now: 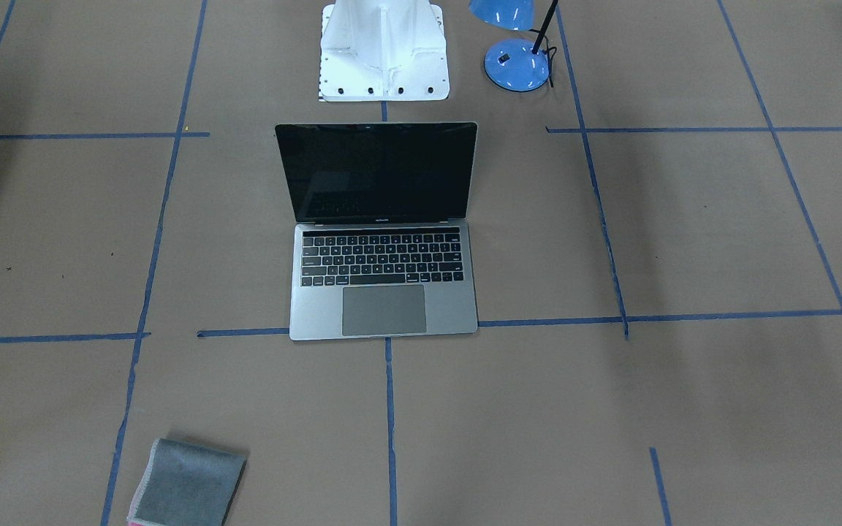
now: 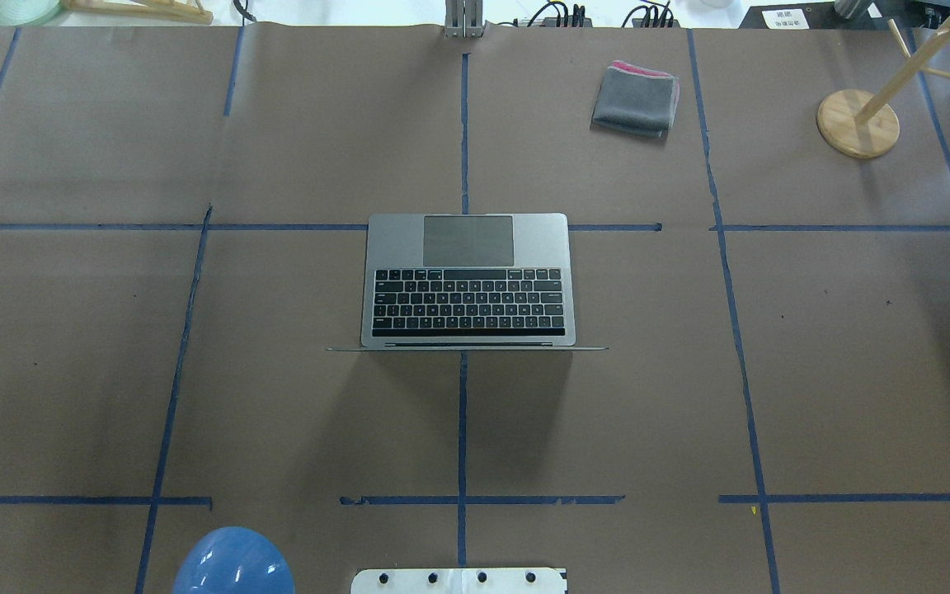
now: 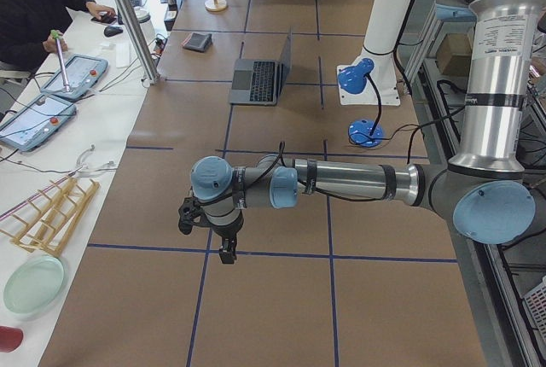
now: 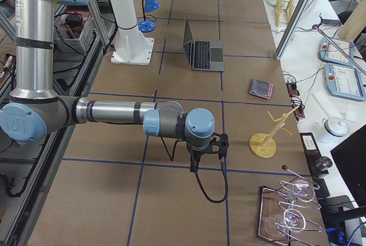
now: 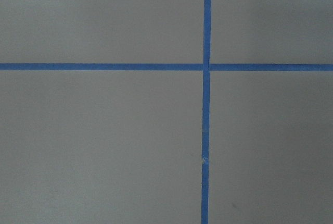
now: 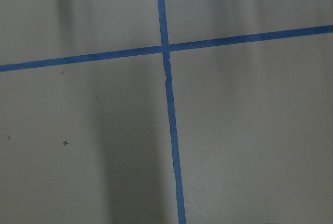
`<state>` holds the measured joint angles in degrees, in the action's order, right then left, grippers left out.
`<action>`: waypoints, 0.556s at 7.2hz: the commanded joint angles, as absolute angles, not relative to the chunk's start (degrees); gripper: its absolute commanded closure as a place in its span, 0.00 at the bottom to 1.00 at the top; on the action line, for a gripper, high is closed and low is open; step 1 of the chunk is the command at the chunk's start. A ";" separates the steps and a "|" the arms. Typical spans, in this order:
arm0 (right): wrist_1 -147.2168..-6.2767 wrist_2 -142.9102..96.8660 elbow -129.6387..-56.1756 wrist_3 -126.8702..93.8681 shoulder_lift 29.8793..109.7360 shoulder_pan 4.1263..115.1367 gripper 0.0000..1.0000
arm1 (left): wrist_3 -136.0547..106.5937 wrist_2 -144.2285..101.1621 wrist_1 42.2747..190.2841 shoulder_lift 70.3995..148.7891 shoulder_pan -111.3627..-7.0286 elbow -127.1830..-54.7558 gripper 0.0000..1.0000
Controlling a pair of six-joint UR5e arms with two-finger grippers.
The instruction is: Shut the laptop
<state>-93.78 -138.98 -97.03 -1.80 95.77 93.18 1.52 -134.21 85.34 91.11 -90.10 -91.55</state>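
Plainly, your laptop (image 1: 383, 241) stood open at the middle of the bench (image 1: 684, 402). Its lid (image 1: 377, 172) was near upright, its back turned to the robot. The left pincer (image 3: 225, 247) and right pincer (image 4: 197, 163) hung over bare paper, well apart from the laptop. I could not tell how far either was spread, but neither held anything. If you pushed low on the lid, I judged the slim base might skid toward the grey cloth (image 1: 187, 482) side. A fast push could slam the glass. A left-arm reach might clip the blue desk lamp (image 1: 516, 64).
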 commanded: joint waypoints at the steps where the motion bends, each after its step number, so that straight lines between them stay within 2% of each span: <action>1: -93.69 -138.61 -97.21 -1.24 96.06 93.25 0.00 | 1.67 -134.21 85.34 91.14 -90.09 -91.49 0.00; 4: -93.69 -138.69 -97.12 -1.32 95.80 93.16 0.00 | 1.67 -134.12 85.34 91.14 -90.09 -91.49 0.00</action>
<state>-93.70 -138.70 -97.12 -1.33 95.89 93.23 1.67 -134.19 85.34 91.14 -90.09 -91.50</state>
